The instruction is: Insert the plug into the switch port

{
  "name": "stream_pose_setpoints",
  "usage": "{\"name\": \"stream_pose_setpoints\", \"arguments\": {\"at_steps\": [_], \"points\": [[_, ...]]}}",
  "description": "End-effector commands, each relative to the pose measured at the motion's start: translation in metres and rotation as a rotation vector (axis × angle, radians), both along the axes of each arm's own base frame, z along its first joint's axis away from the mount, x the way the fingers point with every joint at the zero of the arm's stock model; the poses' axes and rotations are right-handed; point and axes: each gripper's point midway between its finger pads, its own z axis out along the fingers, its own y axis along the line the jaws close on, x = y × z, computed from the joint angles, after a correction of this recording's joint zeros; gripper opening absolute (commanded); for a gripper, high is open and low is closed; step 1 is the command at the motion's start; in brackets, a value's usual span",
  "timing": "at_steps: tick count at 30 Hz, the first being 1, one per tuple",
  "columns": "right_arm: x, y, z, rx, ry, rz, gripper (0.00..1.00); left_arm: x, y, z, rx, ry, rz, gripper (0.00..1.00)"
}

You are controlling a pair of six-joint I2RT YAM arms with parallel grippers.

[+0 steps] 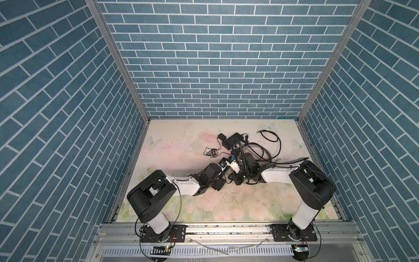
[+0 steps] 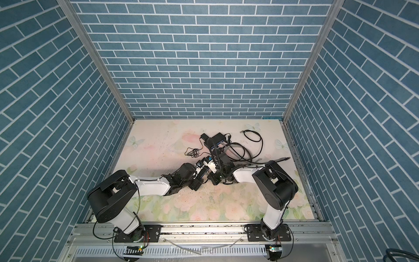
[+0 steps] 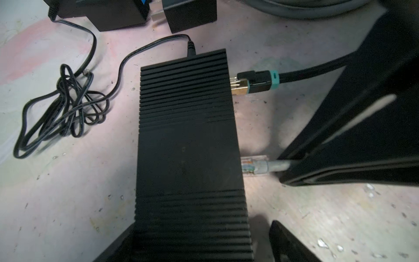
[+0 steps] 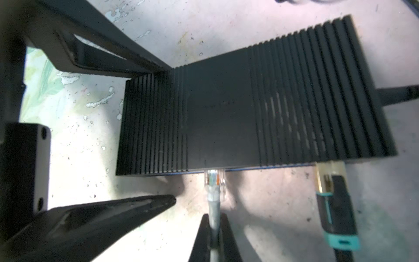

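My right tool (image 4: 213,217) is pressed together on the grey cable (image 4: 214,211) just behind the plug (image 4: 214,181). The plug lies straight ahead of that tool. Its long axis runs in line with the cable and square to the long port side of the switch (image 4: 226,113). Its nose meets that face; how deep it sits I cannot tell. My left tool (image 4: 169,135) is spread around the switch's short end, one finger touching a corner. The plug is clear hard plastic with coloured wires inside. The switch is a matte black ribbed box on the scuffed flowered tabletop (image 4: 226,22).
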Motion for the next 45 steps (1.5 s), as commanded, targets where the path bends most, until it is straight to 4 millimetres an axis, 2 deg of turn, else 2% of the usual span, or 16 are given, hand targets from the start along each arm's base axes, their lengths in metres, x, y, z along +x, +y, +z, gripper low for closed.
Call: {"name": "stream_pose_setpoints", "arguments": {"at_steps": [1, 8, 12, 15, 21, 25, 30, 35, 40, 45], "points": [[-0.002, -0.006, -0.012, -0.049, 0.02, -0.007, 0.0, -0.008, 0.014, -0.008, 0.02, 0.054, 0.012, 0.91], [-0.002, -0.007, -0.012, -0.051, 0.019, -0.01, 0.0, 0.0, 0.023, 0.002, -0.033, 0.07, 0.055, 0.91], [-0.003, -0.007, -0.013, -0.054, 0.019, -0.011, 0.0, 0.001, 0.015, 0.006, -0.05, 0.082, 0.016, 0.9], [-0.003, -0.007, -0.013, -0.054, 0.02, -0.01, 0.0, -0.001, 0.009, 0.0, -0.048, 0.112, -0.008, 0.87], [-0.002, -0.007, -0.012, -0.044, 0.012, -0.015, 0.0, -0.006, 0.002, -0.012, -0.069, 0.151, -0.038, 0.64], [-0.001, -0.006, -0.01, -0.039, 0.008, -0.014, 0.0, -0.009, -0.004, -0.011, -0.111, 0.165, -0.054, 0.53], [0.002, -0.005, -0.003, -0.011, -0.027, -0.02, 0.0, -0.016, -0.017, 0.002, -0.187, 0.18, -0.11, 0.41], [0.005, -0.007, 0.006, 0.017, -0.09, -0.036, 0.0, -0.025, -0.03, 0.022, -0.278, 0.201, -0.152, 0.39], [0.007, -0.008, 0.024, 0.072, -0.164, -0.042, 0.0, -0.031, -0.036, 0.039, -0.352, 0.219, -0.164, 0.35], [0.006, -0.001, 0.041, 0.112, -0.168, -0.019, 0.0, -0.037, -0.039, 0.046, -0.317, 0.162, -0.187, 0.31]]}}
